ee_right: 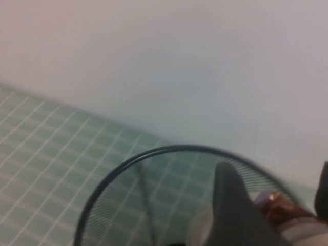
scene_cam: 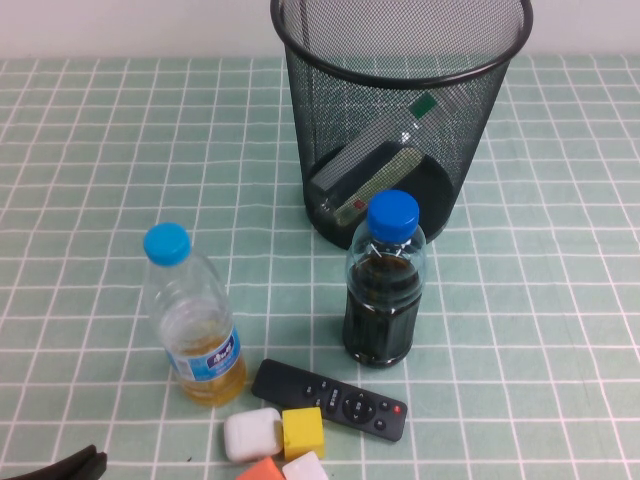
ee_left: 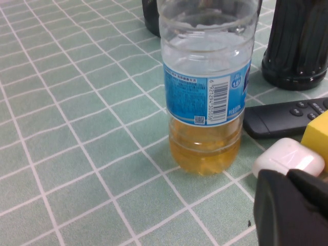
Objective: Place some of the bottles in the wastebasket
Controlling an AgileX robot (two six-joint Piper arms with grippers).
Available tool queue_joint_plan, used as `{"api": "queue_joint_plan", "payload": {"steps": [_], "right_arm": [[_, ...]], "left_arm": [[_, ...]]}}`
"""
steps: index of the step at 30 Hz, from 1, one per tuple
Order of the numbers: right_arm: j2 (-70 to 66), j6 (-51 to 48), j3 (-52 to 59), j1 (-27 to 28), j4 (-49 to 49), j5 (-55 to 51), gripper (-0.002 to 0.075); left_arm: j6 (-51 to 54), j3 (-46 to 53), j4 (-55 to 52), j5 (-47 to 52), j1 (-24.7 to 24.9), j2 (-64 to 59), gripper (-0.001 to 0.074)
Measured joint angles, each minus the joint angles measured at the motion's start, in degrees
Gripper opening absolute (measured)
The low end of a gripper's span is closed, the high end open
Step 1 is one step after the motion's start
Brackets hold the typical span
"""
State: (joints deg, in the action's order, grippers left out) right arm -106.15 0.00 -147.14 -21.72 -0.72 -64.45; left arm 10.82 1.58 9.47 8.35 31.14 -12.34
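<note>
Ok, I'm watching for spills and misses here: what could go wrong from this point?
1. The right end effector holds the small bottle over the wastebasket, seemingly near its rim. Released off-centre, it might bounce outside.
2. The dark-liquid bottle stands just in front of the wastebasket, so a low arm move could topple it.
3. The left end effector sits low beside the yellow-liquid bottle, and a careless sweep may knock it.

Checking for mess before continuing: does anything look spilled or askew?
Nothing spilled. Only the clear green-and-red-labelled bottle lies slanted inside the black wire-mesh wastebasket. Left gripper sits beside the upright yellow-liquid bottle; right gripper holds a small brown-banded bottle over its rim.
</note>
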Motion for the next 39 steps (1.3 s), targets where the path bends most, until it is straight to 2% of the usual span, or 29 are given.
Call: {"api": "queue_joint_plan", "payload": {"steps": [4, 12, 14, 17, 20, 24, 25, 28, 34, 35, 39], "right_arm": [[-8.1, -1.5, -0.8, -0.1, -7.7, 1.4, 0.0284], [-19.3, -5.0, -0.8, -0.1, -16.1, 3.3, 0.0284], [-20.5, -5.2, -0.8, -0.2, -16.8, 3.4, 0.0311], [-21.8, -5.1, -0.8, -0.2, -17.1, 3.4, 0.0418], [-21.9, -4.5, -0.8, -0.2, -15.9, 2.2, 0.0438], [-19.6, -4.2, -0.7, -0.3, -12.4, -2.6, 0.0359], [-10.6, -4.0, -2.2, 0.0, -9.9, -6.8, 0.0160], [-7.5, -3.3, -1.9, 0.0, -6.6, -10.1, -0.0008], [1.7, -0.4, 3.6, -0.1, -1.4, -10.1, 0.0000], [-4.7, -1.2, 2.8, -0.4, -3.3, -7.9, 0.0007], [4.5, 1.3, 11.8, -0.4, -0.5, -8.2, 0.0001]], "left_arm": [[0.0, 0.0, 0.0, 0.0, 0.0, 0.0, -0.0001], [0.0, 0.0, 0.0, 0.0, 0.0, 0.0, -0.0002], [0.0, 0.0, 0.0, 0.0, 0.0, 0.0, -0.0002], [0.0, 0.0, 0.0, 0.0, 0.0, 0.0, -0.0002], [0.0, 0.0, 0.0, 0.0, 0.0, 0.0, -0.0002], [0.0, 0.0, 0.0, 0.0, 0.0, 0.0, -0.0002], [0.0, 0.0, 0.0, 0.0, 0.0, 0.0, -0.0002], [0.0, 0.0, 0.0, 0.0, 0.1, 0.0, -0.0002], [0.0, 0.0, 0.0, 0.0, 0.1, 0.0, -0.0002], [0.0, 0.0, 0.0, 0.0, 0.1, 0.0, -0.0002], [0.0, 0.0, 0.0, 0.0, 0.1, 0.0, -0.0002]]}}
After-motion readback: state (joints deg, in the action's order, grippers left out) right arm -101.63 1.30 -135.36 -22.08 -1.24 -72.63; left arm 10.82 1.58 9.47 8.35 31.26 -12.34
